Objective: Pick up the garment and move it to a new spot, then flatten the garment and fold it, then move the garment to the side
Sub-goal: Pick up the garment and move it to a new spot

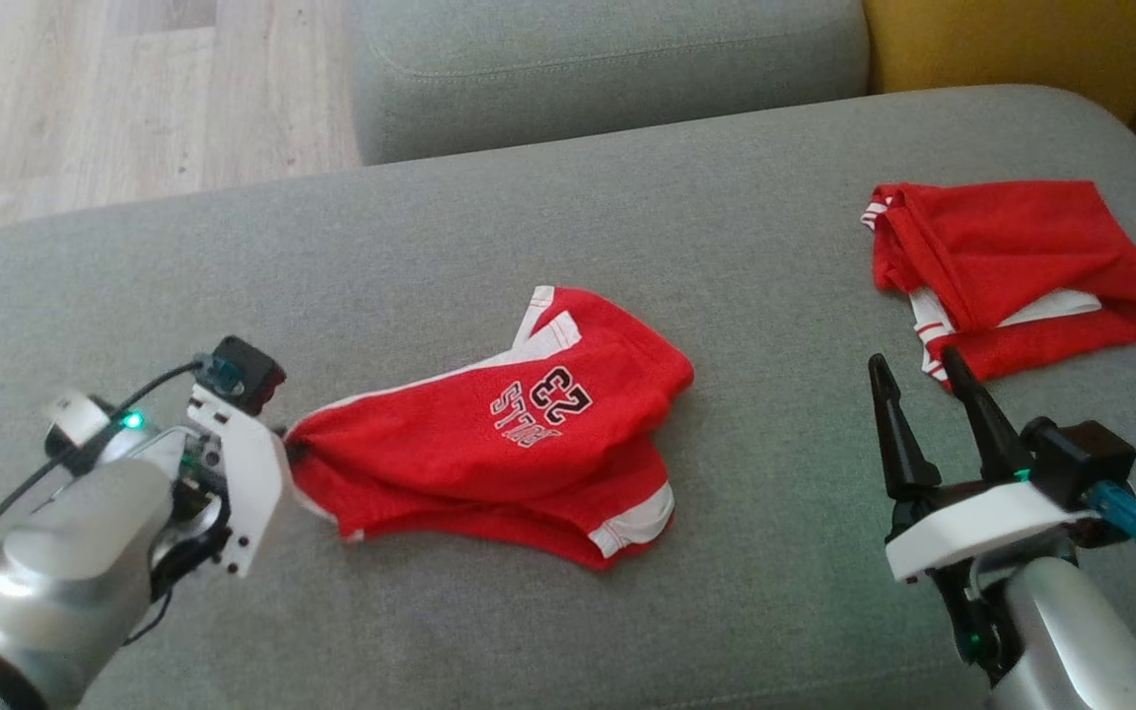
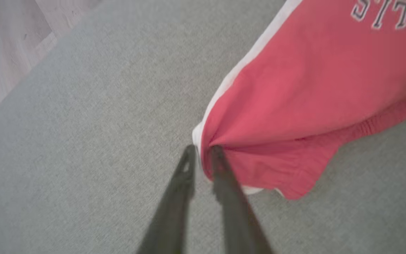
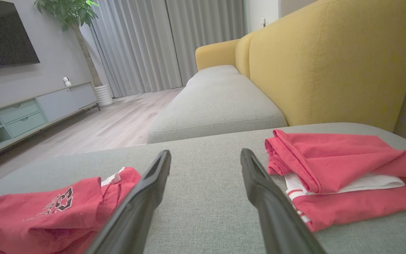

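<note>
Shorts (image 1: 489, 444) corner pinched in L tool (image 2: 203, 149); R tool (image 1: 913, 358) wide open

A home living room. A long sofa (image 3: 217, 95) with grey seat cushions and a mustard-yellow backrest (image 3: 330, 63) runs along one side. Across from it, a flat television (image 3: 2, 38) hangs on a grey wall above a low cabinet (image 3: 37, 113) with pale green drawers. A tall potted plant (image 3: 69, 8) stands in the corner beside full-length grey curtains (image 3: 153, 42). The floor (image 3: 118, 123) is light wood planks.
</note>
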### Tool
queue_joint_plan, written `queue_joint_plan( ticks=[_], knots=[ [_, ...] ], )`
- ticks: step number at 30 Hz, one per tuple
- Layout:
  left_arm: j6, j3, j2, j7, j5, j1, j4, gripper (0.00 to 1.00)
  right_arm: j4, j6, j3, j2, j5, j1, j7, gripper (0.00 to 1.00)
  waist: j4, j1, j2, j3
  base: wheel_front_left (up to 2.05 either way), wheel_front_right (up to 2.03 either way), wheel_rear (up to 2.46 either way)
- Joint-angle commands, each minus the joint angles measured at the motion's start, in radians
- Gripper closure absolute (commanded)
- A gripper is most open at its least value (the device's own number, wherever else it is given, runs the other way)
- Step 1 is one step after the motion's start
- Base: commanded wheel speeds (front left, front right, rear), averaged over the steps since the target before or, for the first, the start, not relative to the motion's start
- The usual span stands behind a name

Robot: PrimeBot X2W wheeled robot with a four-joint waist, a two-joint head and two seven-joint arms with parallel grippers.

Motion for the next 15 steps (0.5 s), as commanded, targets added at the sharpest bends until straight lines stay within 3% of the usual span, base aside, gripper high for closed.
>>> queue_joint_plan(
  ticks=[1,4,7,10,15],
  knots=[
    [0.001,0.050,0.018,-0.051,-0.005,-0.081,0.009,0.00,-0.026,0.008,0.016,-0.014,0.008,-0.023,0.001,0.00,0.004,0.0000,0.0000,-0.007,0.00,0.00,0.00],
    [0.005,0.064,0.012,-0.102,-0.003,-0.091,0.012,0.00,-0.027,0.008,0.013,-0.013,0.008,-0.015,0.001,0.00,0.008,0.0000,0.0000,-0.014,0.00,0.00,0.00],
    [0.049,0.098,0.019,-0.190,-0.001,-0.097,-0.016,0.00,-0.030,0.008,-0.003,-0.012,0.006,0.002,-0.001,0.00,0.017,0.0000,0.0000,-0.023,0.00,0.00,0.00],
    [0.143,0.157,0.036,-0.296,-0.012,-0.083,-0.088,0.00,-0.040,0.008,-0.022,-0.010,0.002,0.020,-0.003,0.00,0.031,0.0000,0.0000,-0.031,0.00,0.00,0.00],
    [0.362,0.281,0.081,-0.417,-0.051,0.044,-0.291,0.00,-0.070,0.008,-0.048,0.014,0.004,0.046,-0.010,0.00,0.050,0.0000,0.0000,-0.037,0.00,0.00,0.00]
  ],
)
